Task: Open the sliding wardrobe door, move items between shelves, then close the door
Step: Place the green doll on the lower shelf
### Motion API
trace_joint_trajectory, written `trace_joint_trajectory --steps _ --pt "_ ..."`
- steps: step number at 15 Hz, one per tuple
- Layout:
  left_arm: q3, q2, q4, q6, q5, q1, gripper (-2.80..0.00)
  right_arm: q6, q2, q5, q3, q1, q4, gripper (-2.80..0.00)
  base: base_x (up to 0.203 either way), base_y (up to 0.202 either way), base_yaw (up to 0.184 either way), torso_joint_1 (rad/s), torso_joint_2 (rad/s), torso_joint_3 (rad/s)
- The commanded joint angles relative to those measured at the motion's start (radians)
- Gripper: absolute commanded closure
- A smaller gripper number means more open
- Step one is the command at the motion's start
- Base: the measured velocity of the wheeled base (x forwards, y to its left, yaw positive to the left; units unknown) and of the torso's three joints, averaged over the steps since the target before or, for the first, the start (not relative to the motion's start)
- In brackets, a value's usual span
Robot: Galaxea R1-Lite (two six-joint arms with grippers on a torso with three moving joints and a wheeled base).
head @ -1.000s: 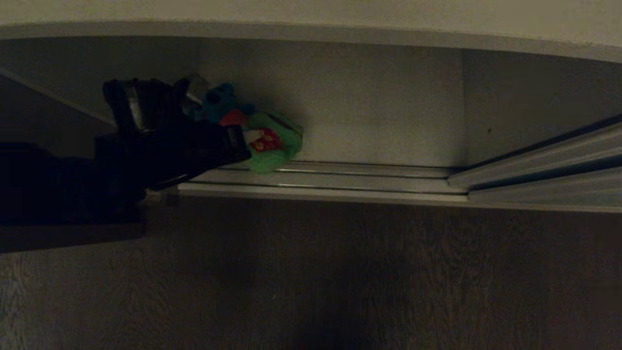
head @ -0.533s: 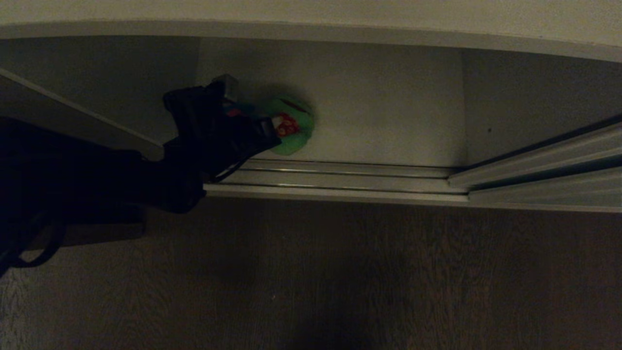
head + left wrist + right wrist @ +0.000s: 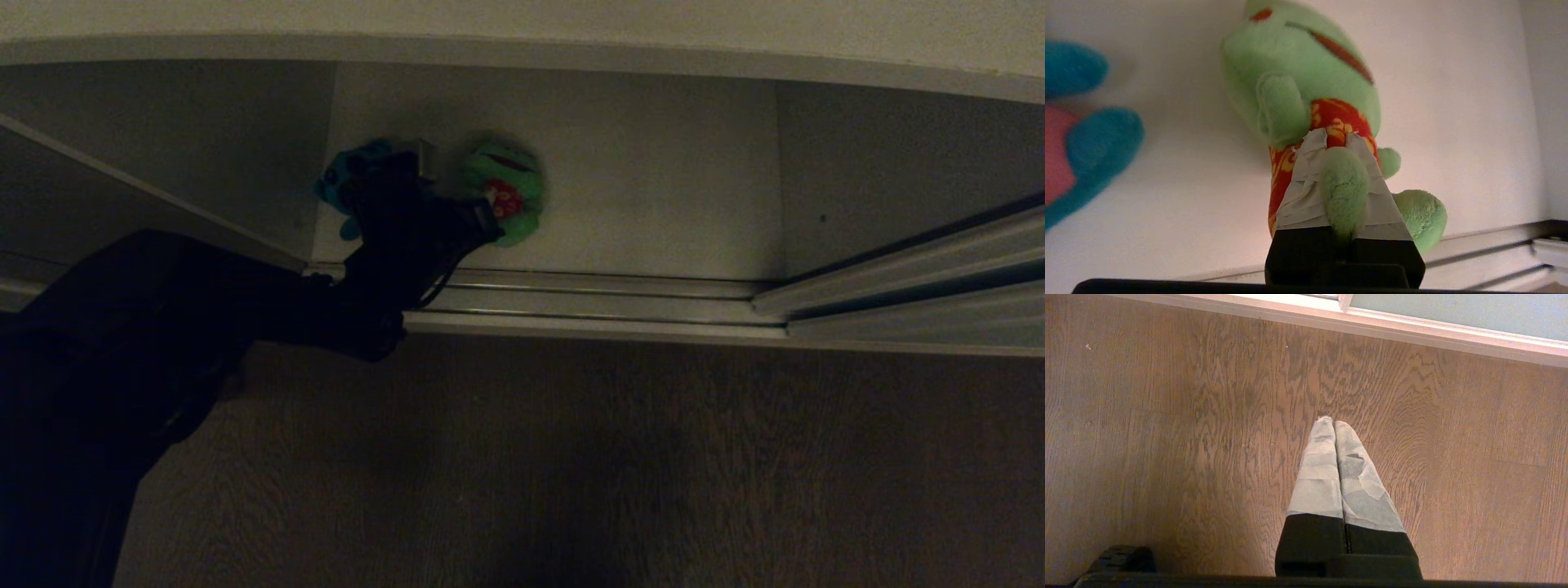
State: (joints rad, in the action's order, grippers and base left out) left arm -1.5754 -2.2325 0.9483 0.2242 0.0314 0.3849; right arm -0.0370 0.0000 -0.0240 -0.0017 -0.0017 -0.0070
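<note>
1. Left gripper (image 3: 1336, 141): taped fingers clamped on a limb of the green frog plush (image 3: 1306, 81); the limb sits squeezed between the two pads. In the head view the L gripper (image 3: 457, 214) is inside the wardrobe's bottom compartment, arm reaching in from the left over the floor rails (image 3: 604, 298).
2. Frog (image 3: 510, 192): in the head view it shows against the white board (image 3: 653, 180) of the compartment, red patterned belly toward the gripper, red mouth line visible. Can't tell whether it rests on the board or hangs just clear of it.
3. Blue plush w/ pink belly (image 3: 347, 184): just beside the frog, on the far side of the gripper from it, near the compartment's left wall. In the L wrist view the blue toy (image 3: 1094, 139) is apart from the frog, not touching it.
4. Sliding wardrobe door (image 3: 914, 261): at the right of the head view, pushed aside; opening in front of the toys is uncovered. Its pale grey-green panel (image 3: 1453, 310) shows at the edge of the R wrist view.
5. Right gripper (image 3: 1334, 425): fingers pressed together, holding nothing, pointing down over the wood-grain floor (image 3: 1188, 437). Not in the head view.
6. Yellow plush: not visible in any view.
</note>
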Motion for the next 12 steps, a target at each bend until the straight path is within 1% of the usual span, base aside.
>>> trace_joint_trajectory --steps 1,2,4,6,7,12 --pt "-0.011 -0.033 0.046 0.001 -0.003 -0.001 0.00 -0.001 -0.002 -0.001 0.000 0.000 0.001 0.00 0.000 0.000 0.000 0.000 0.00 0.000" --pt "-0.014 -0.040 0.067 -0.001 -0.004 -0.001 0.00 -0.001 -0.002 -0.001 0.000 0.000 -0.001 0.00 0.000 0.000 0.000 0.000 0.00 0.000" --pt "-0.017 -0.044 0.070 -0.002 -0.005 -0.001 0.00 -0.001 -0.002 -0.001 0.000 0.000 -0.001 0.00 0.000 0.000 0.000 0.000 0.00 0.000" --pt "-0.024 -0.044 0.067 -0.016 -0.026 -0.003 0.00 -0.001 -0.002 -0.001 0.000 0.000 -0.001 0.00 0.000 0.000 0.000 0.000 0.00 0.000" --pt "-0.038 -0.052 0.067 -0.038 -0.032 -0.003 -2.80 0.000 -0.002 -0.001 0.000 0.000 0.001 0.00 0.000 0.000 0.000 0.000 0.00 0.000" --pt "-0.065 -0.074 0.071 -0.045 -0.034 -0.009 -2.80 -0.001 -0.002 -0.001 0.000 0.000 0.000 0.00 0.000 0.000 0.000 0.000 0.00 0.000"
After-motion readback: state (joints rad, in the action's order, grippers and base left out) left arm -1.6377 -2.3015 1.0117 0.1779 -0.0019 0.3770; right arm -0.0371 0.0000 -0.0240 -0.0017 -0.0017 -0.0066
